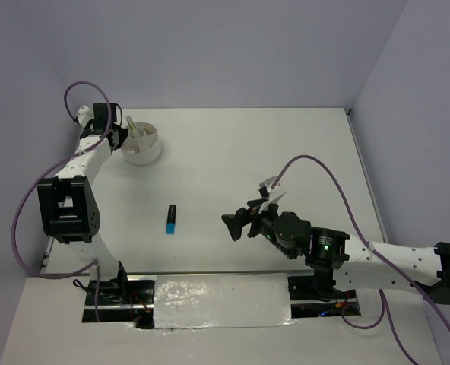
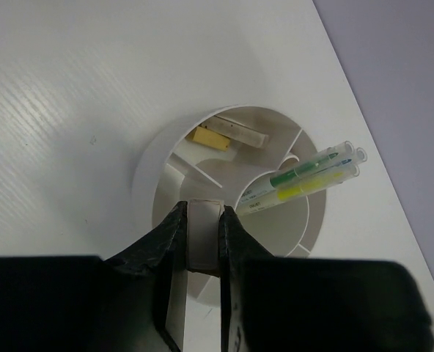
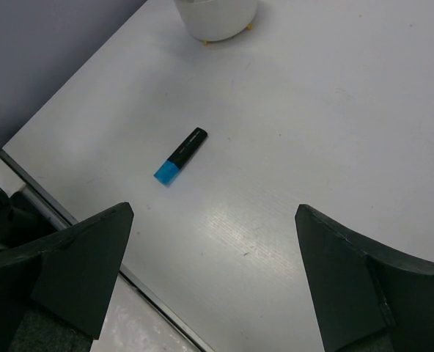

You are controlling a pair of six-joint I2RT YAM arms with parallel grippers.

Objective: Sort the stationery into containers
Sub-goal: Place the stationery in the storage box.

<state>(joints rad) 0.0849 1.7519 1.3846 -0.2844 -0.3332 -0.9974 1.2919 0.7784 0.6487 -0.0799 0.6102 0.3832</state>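
Grey eraser [image 2: 203, 238] pinched in left gripper [image 2: 203, 214], held over the cup [image 2: 140, 176] rim, far left of table [image 1: 286, 152]. Cup holds pens [image 2: 305, 176] in one compartment, tan eraser [image 2: 211, 138] in another. Marker [image 3: 181, 155] lies mid-table, well apart from cup. Right gripper [image 3: 213, 211] hovers near it, fingers spread wide, empty.

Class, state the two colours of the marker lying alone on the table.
The marker is black with a blue end, clearest in the right wrist view.
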